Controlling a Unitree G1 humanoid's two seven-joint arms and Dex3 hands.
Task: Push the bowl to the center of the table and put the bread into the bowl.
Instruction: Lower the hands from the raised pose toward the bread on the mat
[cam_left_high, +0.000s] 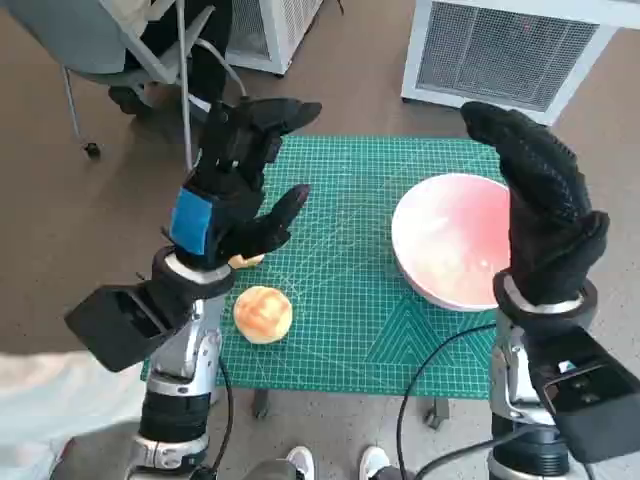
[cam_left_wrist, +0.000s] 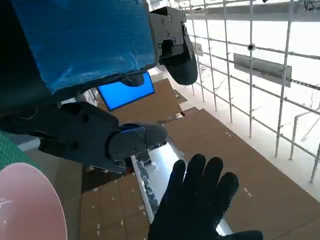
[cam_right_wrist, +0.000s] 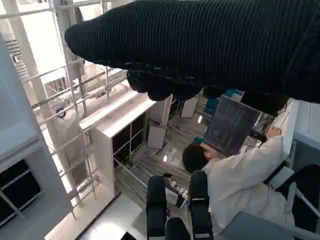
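A pale pink bowl (cam_left_high: 452, 240) stands on the right part of the green mat (cam_left_high: 340, 300). A round golden bread roll (cam_left_high: 263, 313) lies near the mat's front left corner, and part of a second roll (cam_left_high: 246, 261) peeks out under my left hand. My left hand (cam_left_high: 232, 180) is raised above the mat's left edge, fingers spread, holding nothing. My right hand (cam_left_high: 545, 195) hangs upright above the bowl's right rim, fingers apart and empty. The bowl's rim (cam_left_wrist: 30, 200) and the gloved right hand (cam_left_wrist: 200, 200) also show in the left wrist view.
The small table is covered by the green mat. A white slatted unit (cam_left_high: 510, 50) stands beyond it at the back right. A chair and a person's legs (cam_left_high: 170, 50) are at the back left. A seated person (cam_right_wrist: 235, 175) shows in the right wrist view.
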